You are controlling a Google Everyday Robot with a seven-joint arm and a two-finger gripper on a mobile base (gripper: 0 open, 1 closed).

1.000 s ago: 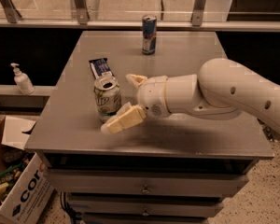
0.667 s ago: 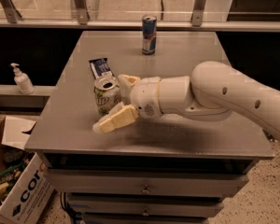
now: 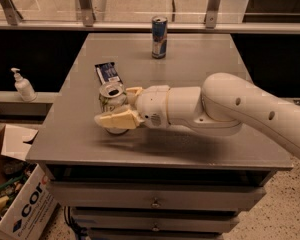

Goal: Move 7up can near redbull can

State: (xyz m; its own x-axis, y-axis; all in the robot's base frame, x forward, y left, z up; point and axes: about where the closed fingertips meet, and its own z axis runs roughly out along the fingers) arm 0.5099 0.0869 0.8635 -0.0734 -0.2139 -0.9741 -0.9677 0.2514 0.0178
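The 7up can (image 3: 110,97), white-silver with green lettering and a silver top, stands upright on the grey table (image 3: 190,74) at the front left. My gripper (image 3: 123,106) reaches in from the right and is closing around it. One cream finger (image 3: 116,119) lies across the can's front and the other finger (image 3: 134,91) sits at its back right. The redbull can (image 3: 159,37), slim and blue-silver, stands upright at the far middle of the table, well apart from the 7up can.
A flat dark blue packet (image 3: 108,72) lies just behind the 7up can. A hand-sanitizer bottle (image 3: 23,85) stands on a ledge to the left. A cardboard box (image 3: 15,194) sits on the floor at the lower left. Metal railings run behind the table.
My gripper has moved left, from beside the 7up can to around it, and its fingers have drawn closer together around the can. The can stays in place.
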